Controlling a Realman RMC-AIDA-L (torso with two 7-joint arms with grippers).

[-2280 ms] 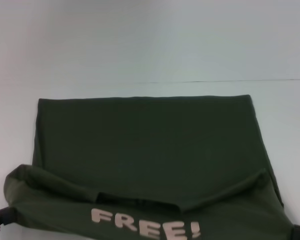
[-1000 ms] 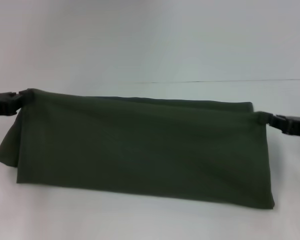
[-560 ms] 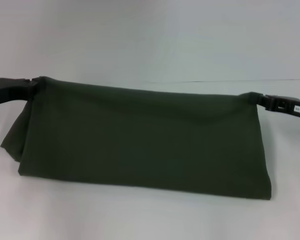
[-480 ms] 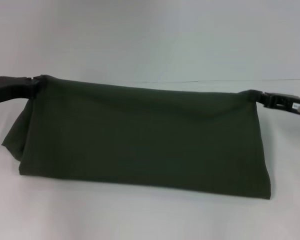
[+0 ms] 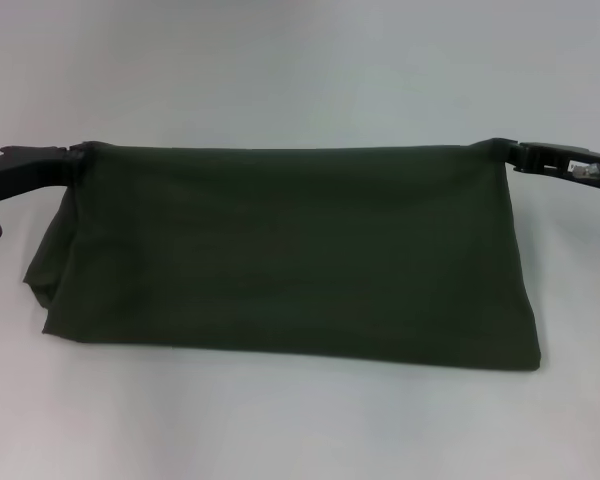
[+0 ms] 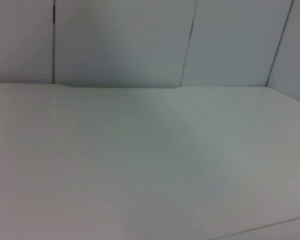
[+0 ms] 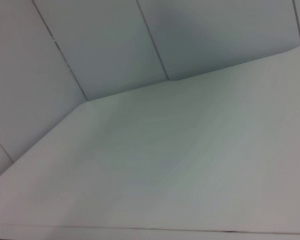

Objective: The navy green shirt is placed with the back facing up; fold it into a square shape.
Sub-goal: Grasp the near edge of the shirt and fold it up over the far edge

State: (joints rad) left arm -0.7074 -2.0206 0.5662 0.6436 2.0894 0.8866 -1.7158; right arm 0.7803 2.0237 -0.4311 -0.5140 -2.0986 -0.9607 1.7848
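Olive shirt hangs mid-fold, a top corner clamped by each of left gripper and right gripper; next, lay the held edge down evenly.

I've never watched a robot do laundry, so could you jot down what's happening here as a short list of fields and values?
Item: the navy green shirt, plain side showing, no lettering visible
Shape: a wide band, not yet square
Surface: the white table
Left gripper: shut on the shirt's far left corner
Right gripper: shut on the shirt's far right corner
Far edge: stretched straight between the two grippers
Near edge: resting on the table
Left end: loose layers bulge out beyond the fold
Wrist views: only bare table and wall panels
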